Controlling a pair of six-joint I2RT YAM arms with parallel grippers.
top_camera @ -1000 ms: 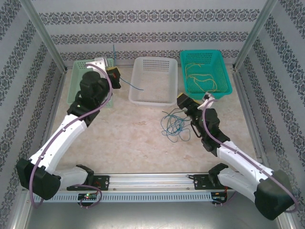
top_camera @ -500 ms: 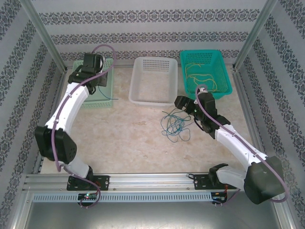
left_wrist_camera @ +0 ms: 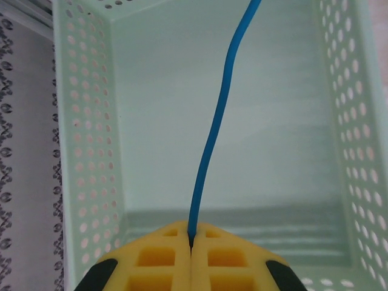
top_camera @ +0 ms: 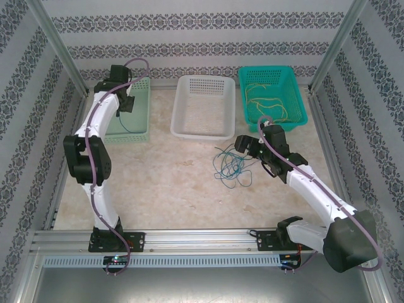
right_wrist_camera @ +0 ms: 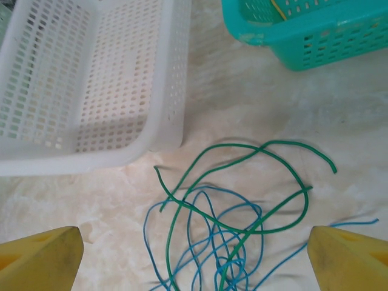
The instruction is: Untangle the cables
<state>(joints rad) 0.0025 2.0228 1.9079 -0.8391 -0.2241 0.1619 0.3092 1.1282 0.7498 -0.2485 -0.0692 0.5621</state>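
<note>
A tangle of green and blue cables (top_camera: 230, 165) lies on the table in front of the white basket. In the right wrist view the green loops (right_wrist_camera: 242, 182) cross over the blue ones (right_wrist_camera: 206, 242). My right gripper (top_camera: 244, 144) hovers just right of the tangle, open, with its yellow fingertips (right_wrist_camera: 42, 254) wide apart and nothing between them. My left gripper (left_wrist_camera: 191, 236) is shut on one blue cable (left_wrist_camera: 212, 133), which hangs down inside the pale green basket (left_wrist_camera: 91, 151). From above, that left gripper (top_camera: 126, 101) is over the basket at back left. Yellow cables (top_camera: 265, 101) lie in the teal basket.
Three baskets line the back: pale green (top_camera: 136, 134) on the left, white (top_camera: 203, 134) in the middle with nothing in it, teal (top_camera: 293, 120) on the right. Patterned walls and metal posts close in the sides. Bare marble table lies between the tangle and the arm bases.
The left arm swung left from beside the white basket to above the pale green basket, carrying the blue cable. The right gripper shifted slightly, staying beside the tangle.
</note>
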